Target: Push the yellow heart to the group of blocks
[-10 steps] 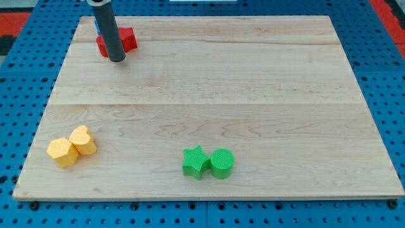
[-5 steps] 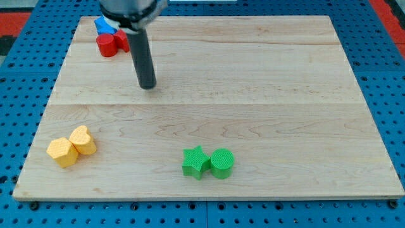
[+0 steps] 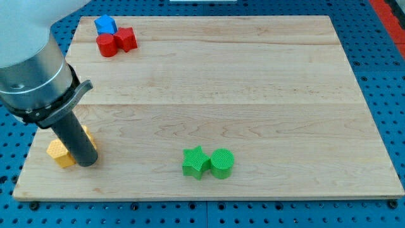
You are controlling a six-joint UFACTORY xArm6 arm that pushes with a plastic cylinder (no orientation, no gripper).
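My tip (image 3: 86,161) rests on the board at the view's lower left, right against the two yellow blocks. The yellow heart (image 3: 88,137) is mostly hidden behind the rod; only a sliver shows to the rod's right. The other yellow block (image 3: 59,153) shows to the rod's left, touching it. A group of blocks sits at the view's top left: a blue block (image 3: 105,25), a red cylinder (image 3: 107,45) and a red star-like block (image 3: 126,39), all touching.
A green star (image 3: 195,162) and a green cylinder (image 3: 222,163) sit side by side near the board's bottom edge at centre. The wooden board (image 3: 253,88) lies on a blue pegboard.
The rod has swept from the red blocks at the top left down across the board to the yellow blocks at the lower left. The blocks have not visibly moved.
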